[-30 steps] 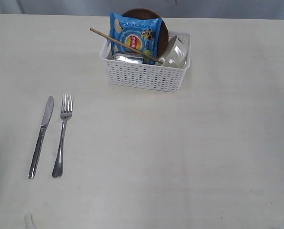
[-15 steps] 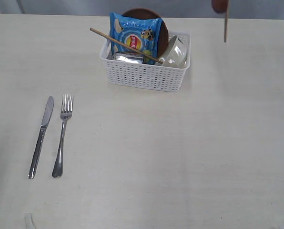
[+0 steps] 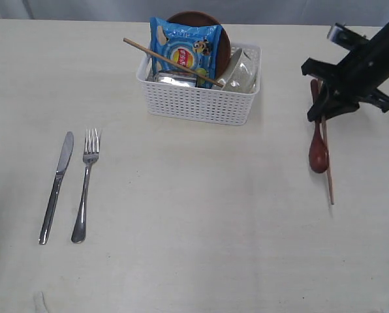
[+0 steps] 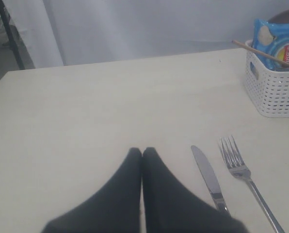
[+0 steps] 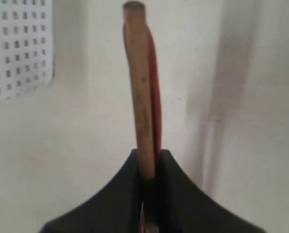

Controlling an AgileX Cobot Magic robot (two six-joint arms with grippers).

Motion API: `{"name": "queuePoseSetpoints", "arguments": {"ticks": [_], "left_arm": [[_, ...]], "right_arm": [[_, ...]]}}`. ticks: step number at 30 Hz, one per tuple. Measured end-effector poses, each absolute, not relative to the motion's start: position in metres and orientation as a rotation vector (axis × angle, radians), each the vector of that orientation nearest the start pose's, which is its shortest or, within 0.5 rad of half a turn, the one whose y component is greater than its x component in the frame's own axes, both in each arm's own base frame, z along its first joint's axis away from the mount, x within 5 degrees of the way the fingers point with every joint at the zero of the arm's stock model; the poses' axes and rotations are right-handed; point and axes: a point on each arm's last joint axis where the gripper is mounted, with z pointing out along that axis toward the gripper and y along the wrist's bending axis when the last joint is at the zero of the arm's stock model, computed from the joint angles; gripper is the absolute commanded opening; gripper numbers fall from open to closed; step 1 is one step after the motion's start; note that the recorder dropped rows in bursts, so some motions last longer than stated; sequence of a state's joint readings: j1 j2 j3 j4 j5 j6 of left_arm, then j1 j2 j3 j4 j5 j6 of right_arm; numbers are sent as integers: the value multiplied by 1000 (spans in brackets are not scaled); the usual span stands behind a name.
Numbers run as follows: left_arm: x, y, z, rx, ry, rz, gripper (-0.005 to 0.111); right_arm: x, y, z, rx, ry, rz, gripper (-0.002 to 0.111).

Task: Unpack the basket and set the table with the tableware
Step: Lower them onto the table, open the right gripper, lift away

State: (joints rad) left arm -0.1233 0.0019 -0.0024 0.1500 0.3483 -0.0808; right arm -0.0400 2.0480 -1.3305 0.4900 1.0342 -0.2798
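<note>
Exterior view: the basket [image 3: 198, 98] stands at the far side of the surface [image 3: 194, 248], holding a snack bag [image 3: 185, 52], plate [image 3: 194, 17], bowl [image 3: 237, 72], cup [image 3: 175, 79] and one chopstick [image 3: 162, 57]. A knife [image 3: 56, 186] and fork [image 3: 85, 186] lie side by side at the left. At the right, the right pincer [image 3: 324, 107] pinches a spoon [image 3: 318, 153] and a second chopstick [image 3: 327, 169], both pointing down.

Left wrist view: the left pincer [image 4: 142, 155] is pressed together and empty, near the knife.

Right wrist view: the fingers [image 5: 110, 194] clamp the spoon and second chopstick side by side, with the basket nearby.
</note>
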Motion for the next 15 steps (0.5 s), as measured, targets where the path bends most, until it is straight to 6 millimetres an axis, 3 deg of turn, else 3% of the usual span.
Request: {"name": "queuePoseSetpoints", "arguments": {"ticks": [5, 9, 11, 15], "left_arm": [[54, -2, 183, 132, 1823, 2, 0], [54, -2, 183, 132, 1823, 2, 0], [54, -2, 183, 132, 1823, 2, 0], [54, -2, 183, 132, 1823, 2, 0]], "right_arm": [[382, 27, 113, 68, 3128, 631, 0], [382, 29, 105, 75, 3138, 630, 0], [382, 30, 105, 80, 3137, 635, 7], [383, 30, 105, 86, 3134, 637, 35]]}}
